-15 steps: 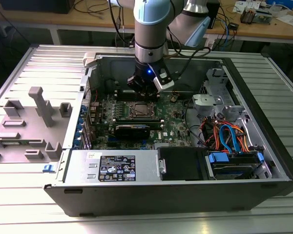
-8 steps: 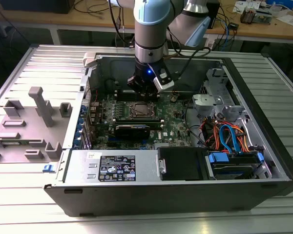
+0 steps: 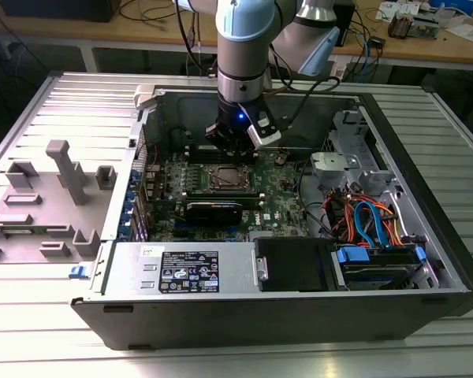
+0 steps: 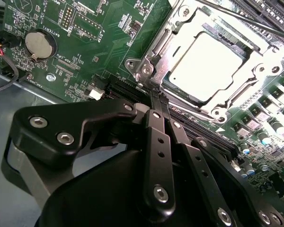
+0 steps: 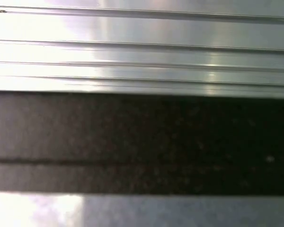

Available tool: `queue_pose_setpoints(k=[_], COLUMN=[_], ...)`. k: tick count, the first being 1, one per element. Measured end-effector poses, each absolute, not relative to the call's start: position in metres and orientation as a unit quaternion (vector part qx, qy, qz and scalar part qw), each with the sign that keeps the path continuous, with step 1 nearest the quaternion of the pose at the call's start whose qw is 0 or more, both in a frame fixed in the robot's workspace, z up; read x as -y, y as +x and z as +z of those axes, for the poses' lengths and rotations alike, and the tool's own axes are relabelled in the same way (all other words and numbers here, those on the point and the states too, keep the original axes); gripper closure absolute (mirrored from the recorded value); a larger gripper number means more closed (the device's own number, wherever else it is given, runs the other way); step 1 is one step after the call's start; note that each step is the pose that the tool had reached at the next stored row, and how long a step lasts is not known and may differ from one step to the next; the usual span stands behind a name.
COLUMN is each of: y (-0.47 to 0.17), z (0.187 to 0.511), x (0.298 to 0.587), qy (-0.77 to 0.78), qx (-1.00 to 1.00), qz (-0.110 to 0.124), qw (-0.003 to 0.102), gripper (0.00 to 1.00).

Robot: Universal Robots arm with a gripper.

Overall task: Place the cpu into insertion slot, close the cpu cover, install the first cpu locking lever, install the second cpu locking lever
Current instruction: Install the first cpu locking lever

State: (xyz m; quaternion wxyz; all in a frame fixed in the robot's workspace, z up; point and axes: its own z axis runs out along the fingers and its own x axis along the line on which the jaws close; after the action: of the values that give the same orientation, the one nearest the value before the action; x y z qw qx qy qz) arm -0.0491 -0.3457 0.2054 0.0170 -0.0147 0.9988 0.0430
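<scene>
- Gripper [image 4: 157, 97] fingers together, gripping nothing, tips at the socket frame's lower-left corner.
- Cpu [image 4: 209, 66] seated in insertion slot [image 4: 146, 71], upper right of tips.
- Cpu cover [image 4: 255, 59] down around it.

Ribbed silvery metal surface [image 5: 142, 47] above a broad dark band [image 5: 142, 142], close up.

Arm [image 3: 244, 47] points straight down, jaws closed together.
</scene>
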Motion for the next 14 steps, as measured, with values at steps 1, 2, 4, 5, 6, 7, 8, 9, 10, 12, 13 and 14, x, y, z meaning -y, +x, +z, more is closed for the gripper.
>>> queue_pose_setpoints(k=[1,2,4,5,6,7,8,9,10,12,13,14], y=[-0.0491,-0.0491,-0.0491,-0.0491,-0.0491,-0.0491,-0.0491,-0.0491,-0.0491,-0.0491,-0.0491,-0.0491], z=[0.2060,0.2063,0.2064,0.2064,0.2064,0.2063,0.2062,0.2057,0.2053,0.2049,0.2047,0.2046], x=[0.3457,0.3457,0.3457,0.3457,0.3459,0.3461,0.3461,0.3463,0.3463,0.3466,0.3467,0.3469], qy=[-0.015,-0.015,-0.015,-0.015,-0.015,-0.015,-0.015,-0.015,-0.015,-0.015,-0.015,-0.015], qx=[-0.999,-0.999,-0.999,-0.999,-0.999,-0.999,-0.999,-0.999,-0.999,-0.999,-0.999,-0.999], qz=[0.043,0.043,0.043,0.043,0.043,0.043,0.043,0.043,0.043,0.043,0.043,0.043], qw=[0.017,0.017,0.017,0.017,0.017,0.017,0.017,0.017,0.017,0.017,0.017,0.017], gripper=[0.89,0.89,0.89,0.89,0.89,0.89,0.89,0.89,0.89,0.89,0.89,0.89])
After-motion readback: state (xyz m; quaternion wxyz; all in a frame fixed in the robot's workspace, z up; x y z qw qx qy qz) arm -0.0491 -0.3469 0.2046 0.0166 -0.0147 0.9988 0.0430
